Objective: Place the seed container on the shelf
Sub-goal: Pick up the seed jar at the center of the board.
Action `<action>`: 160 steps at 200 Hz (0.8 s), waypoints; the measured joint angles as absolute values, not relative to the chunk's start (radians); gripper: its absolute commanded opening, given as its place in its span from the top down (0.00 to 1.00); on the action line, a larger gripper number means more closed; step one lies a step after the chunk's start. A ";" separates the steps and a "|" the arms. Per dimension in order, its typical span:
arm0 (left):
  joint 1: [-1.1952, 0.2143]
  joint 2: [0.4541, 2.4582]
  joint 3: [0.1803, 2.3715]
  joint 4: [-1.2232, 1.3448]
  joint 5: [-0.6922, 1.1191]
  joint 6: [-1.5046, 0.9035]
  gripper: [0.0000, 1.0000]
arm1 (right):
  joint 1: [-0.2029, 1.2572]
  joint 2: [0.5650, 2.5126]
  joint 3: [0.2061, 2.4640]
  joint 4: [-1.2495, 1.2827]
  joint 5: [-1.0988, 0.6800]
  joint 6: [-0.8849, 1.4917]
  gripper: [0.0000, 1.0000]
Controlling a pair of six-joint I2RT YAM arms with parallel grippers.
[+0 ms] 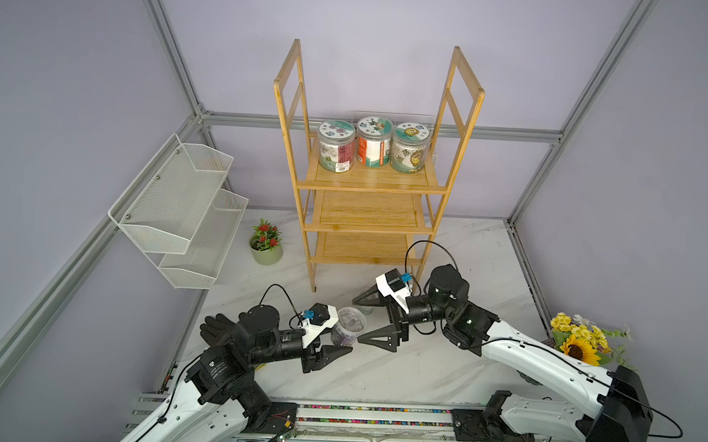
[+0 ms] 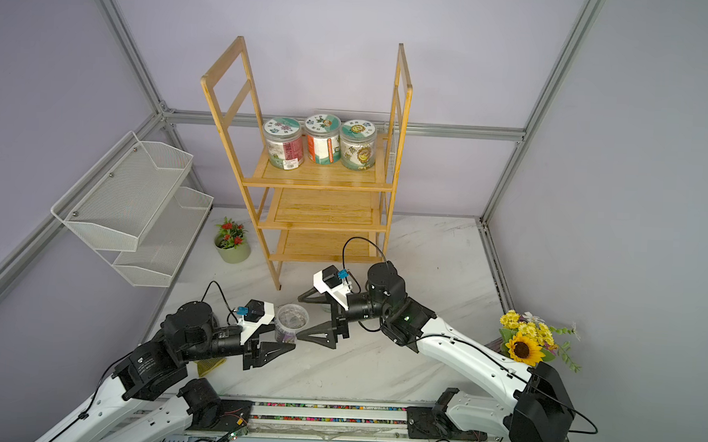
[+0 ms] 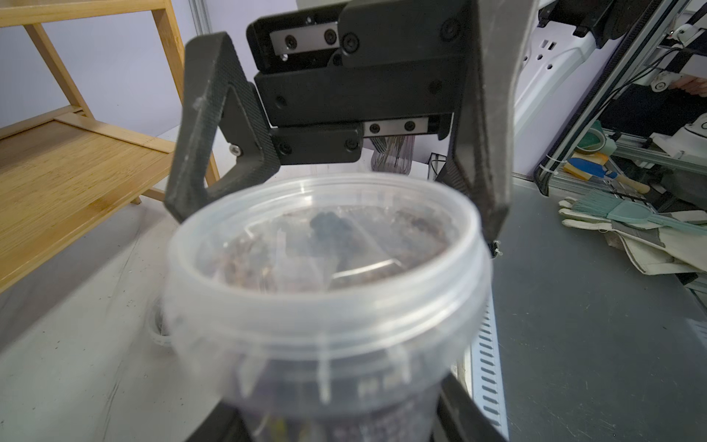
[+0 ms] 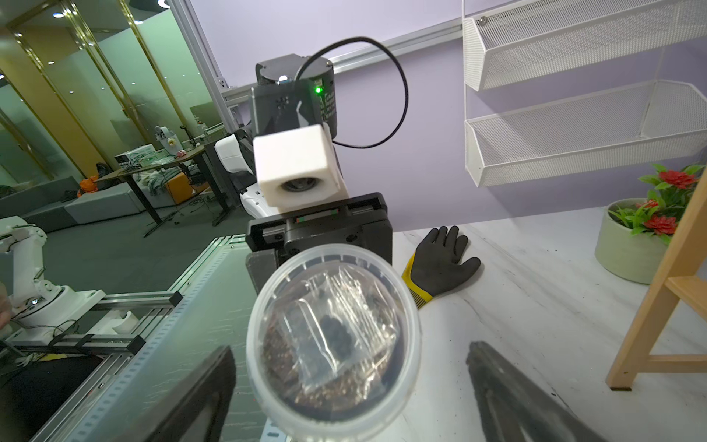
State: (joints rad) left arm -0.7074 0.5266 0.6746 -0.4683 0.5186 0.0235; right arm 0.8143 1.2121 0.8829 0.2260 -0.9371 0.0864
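The seed container [image 1: 349, 328] [image 2: 290, 324] is a clear plastic jar holding brown seeds and a small plastic bag, and no lid shows on it. My left gripper [image 1: 339, 346] [image 2: 286, 339] [image 3: 336, 421] is shut on its lower body, and the jar tilts just above the table's front. The mouth of the seed container [image 4: 333, 344] faces my right gripper [image 1: 357, 320] [image 2: 298, 317] [image 4: 350, 350]. That gripper is open, its fingers wide on either side of the rim with gaps. The bamboo shelf [image 1: 369, 214] [image 2: 323, 212] [image 3: 57, 164] stands behind.
Three labelled jars [image 1: 374, 142] fill the shelf's top tier. A white wire basket [image 1: 182, 209] hangs at the left, with a small potted plant [image 1: 266, 244] below it. A black glove [image 1: 213, 327] [image 4: 440, 260] lies behind my left arm. A sunflower bunch [image 1: 579, 342] sits at the right edge.
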 measured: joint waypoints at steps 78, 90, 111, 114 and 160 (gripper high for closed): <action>-0.707 0.543 0.669 -0.440 0.530 0.023 0.49 | 0.814 1.219 0.903 0.235 -0.974 0.092 0.03; -0.707 0.546 0.669 -0.437 0.532 0.023 0.49 | 0.814 1.224 0.910 0.234 -0.978 0.091 0.03; -0.707 0.550 0.669 -0.432 0.536 0.023 0.49 | 0.817 1.239 0.922 0.234 -0.983 0.089 0.03; -0.707 0.550 0.669 -0.432 0.536 0.023 0.49 | 0.818 1.244 0.924 0.234 -0.984 0.089 0.03; -0.707 0.551 0.669 -0.426 0.539 0.023 0.49 | 0.832 1.284 0.931 0.221 -0.984 0.074 0.03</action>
